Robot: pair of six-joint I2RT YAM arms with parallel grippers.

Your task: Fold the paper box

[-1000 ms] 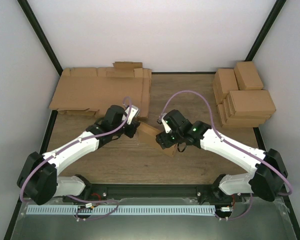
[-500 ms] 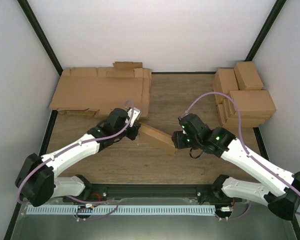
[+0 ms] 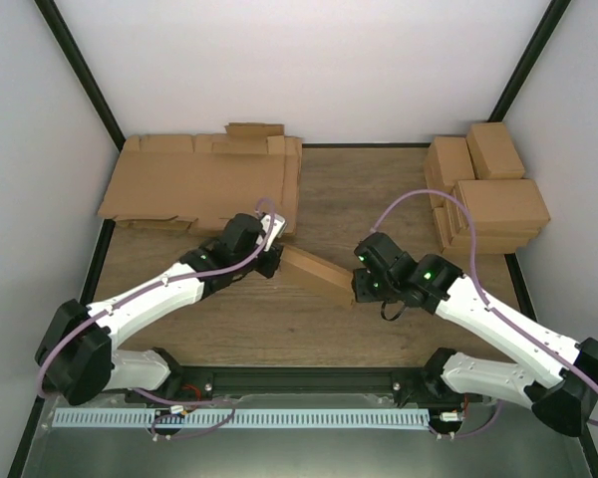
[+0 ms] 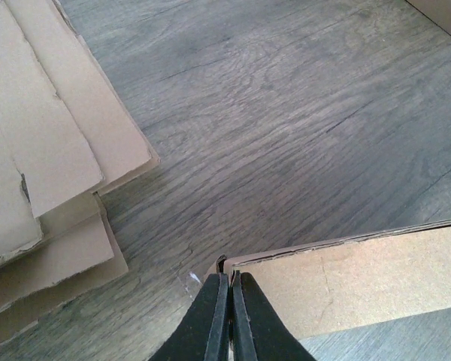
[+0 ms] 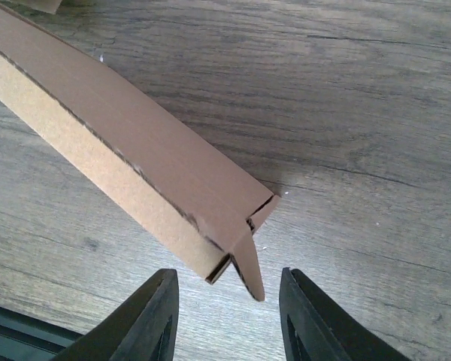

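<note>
Between the two pincers, the paper box (image 3: 314, 274) is seen stretched slantwise over the bench (image 3: 379, 189), folded into a long, narrow form. Its far end is met by the left pincer (image 3: 269, 261), and its near end is flanked by the right pincer (image 3: 362, 287).

At the left pincer the fingers are pressed flat together, and the corner edge of the box wall is pinched at their tips. From that pincer the cardboard wall is seen running off to the right, standing on edge. To the left of the pincer a pile of flat sheets (image 3: 194, 184) is spread, its near corner just beside the pincer but apart from the box.

At the right pincer the jaws are held partly apart, one finger on each side of the box's open end. No contact with the cardboard can be made out. A small flap (image 5: 249, 267) is turned out from that end and points down into the gap between the fingers. Whether this end rests on the wood or hangs just above it cannot be told.

Beyond the right pincer, well apart from it, a stack of closed boxes (image 3: 488, 194) is set at the bench's far right corner.
</note>
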